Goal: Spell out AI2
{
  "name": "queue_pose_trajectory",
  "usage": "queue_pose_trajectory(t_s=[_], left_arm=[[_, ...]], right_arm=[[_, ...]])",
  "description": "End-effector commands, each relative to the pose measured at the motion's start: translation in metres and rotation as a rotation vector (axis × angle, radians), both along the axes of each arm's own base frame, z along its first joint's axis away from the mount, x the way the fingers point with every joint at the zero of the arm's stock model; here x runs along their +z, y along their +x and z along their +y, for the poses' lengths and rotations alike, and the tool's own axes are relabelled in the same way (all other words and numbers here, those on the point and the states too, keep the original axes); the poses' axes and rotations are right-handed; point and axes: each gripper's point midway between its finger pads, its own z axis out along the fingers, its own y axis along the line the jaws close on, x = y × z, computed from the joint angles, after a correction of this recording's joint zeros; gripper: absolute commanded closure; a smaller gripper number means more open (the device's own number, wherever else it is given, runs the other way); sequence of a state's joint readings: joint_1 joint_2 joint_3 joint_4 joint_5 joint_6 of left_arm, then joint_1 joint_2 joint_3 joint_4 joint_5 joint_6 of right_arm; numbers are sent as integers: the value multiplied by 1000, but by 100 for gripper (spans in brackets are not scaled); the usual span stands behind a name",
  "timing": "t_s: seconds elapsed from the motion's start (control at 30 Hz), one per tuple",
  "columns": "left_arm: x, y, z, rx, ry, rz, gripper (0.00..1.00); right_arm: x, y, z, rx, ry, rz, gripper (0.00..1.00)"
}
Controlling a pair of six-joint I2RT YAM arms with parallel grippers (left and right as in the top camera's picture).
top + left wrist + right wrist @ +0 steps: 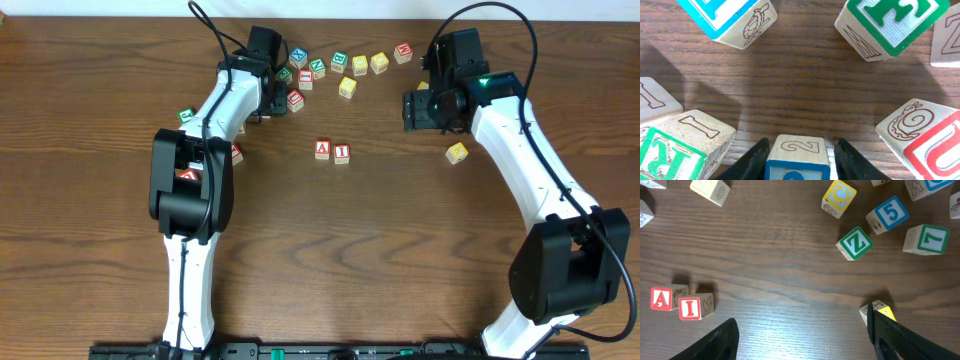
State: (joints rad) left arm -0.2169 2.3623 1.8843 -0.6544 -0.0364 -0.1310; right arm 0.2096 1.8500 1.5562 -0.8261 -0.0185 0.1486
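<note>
Left gripper (801, 149): grasps a small wooden cube with a blue 2 in a blue frame (798, 167), jaws pressed to its two opposite sides. Cannot tell whether resting on the brown wooden table (800, 85) or just lifted off it. Sits in the far cluster of cubes on the left arm's side, hidden under the gripper from overhead. Ringed, with bare wood between, by a green-framed E cube (892, 22), a blue-framed cube (727, 17), a green-framed R cube (670, 157) and a red-lettered cube with a snail drawing (922, 140).

Near the middle of the table: a wooden cube with a red A in a red frame (322, 149) and a wooden cube with a red I in a red frame (342, 153), side by side, A on the left arm's side, touching or nearly so. Well apart from the cube in the left jaws.

Right gripper (801, 322): hangs with jaws spread wide, gripping nothing, bare wood between them. Right at the tip of one finger, partly hidden by it, a yellow-framed wooden cube (884, 313). Farther off in the right wrist view: a yellow C cube (840, 197), a blue 5 cube (888, 214), a green Z cube (855, 242), a green 7 cube (927, 239).
</note>
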Motion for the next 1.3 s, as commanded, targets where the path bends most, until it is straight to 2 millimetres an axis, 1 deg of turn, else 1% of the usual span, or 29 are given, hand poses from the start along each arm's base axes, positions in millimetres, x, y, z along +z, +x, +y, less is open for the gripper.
queue_pose_trajectory(t_s=[0.0, 0.1, 0.27, 0.4, 0.53, 0.67, 0.83, 0.93, 1.03, 1.1, 1.2, 1.27], left_arm=[[12, 5, 4, 7, 11, -26, 64], [13, 4, 4, 7, 12, -24, 65], [12, 2, 4, 7, 14, -15, 71], [13, 3, 4, 7, 14, -16, 71], [19, 3, 4, 7, 12, -24, 71], [37, 3, 3, 6, 7, -48, 71], [79, -1, -2, 3, -11, -103, 71], [104, -12, -16, -5, -27, -120, 71], [119, -28, -37, 16, -65, -113, 71], [121, -39, -61, -11, -104, -92, 71], [117, -59, -96, -60, -148, -45, 71], [115, -70, -114, -64, -161, -23, 71]], right_arm=[[14, 0, -5, -5, -9, -34, 22], [14, 0, -5, -5, -9, -31, 22], [14, -1, -5, -4, -9, -31, 22], [14, -1, -5, -5, -10, -30, 22], [14, -1, -5, -5, -9, -31, 22], [15, 2, -7, -10, -11, -40, 22], [15, 4, -20, -70, 4, -36, 22], [15, 7, -32, -133, 23, -36, 22], [16, 10, -43, -192, 41, -42, 22], [16, 12, -51, -224, 52, -43, 22], [17, 12, -58, -236, 76, -38, 22], [16, 12, -63, -246, 87, -32, 22]])
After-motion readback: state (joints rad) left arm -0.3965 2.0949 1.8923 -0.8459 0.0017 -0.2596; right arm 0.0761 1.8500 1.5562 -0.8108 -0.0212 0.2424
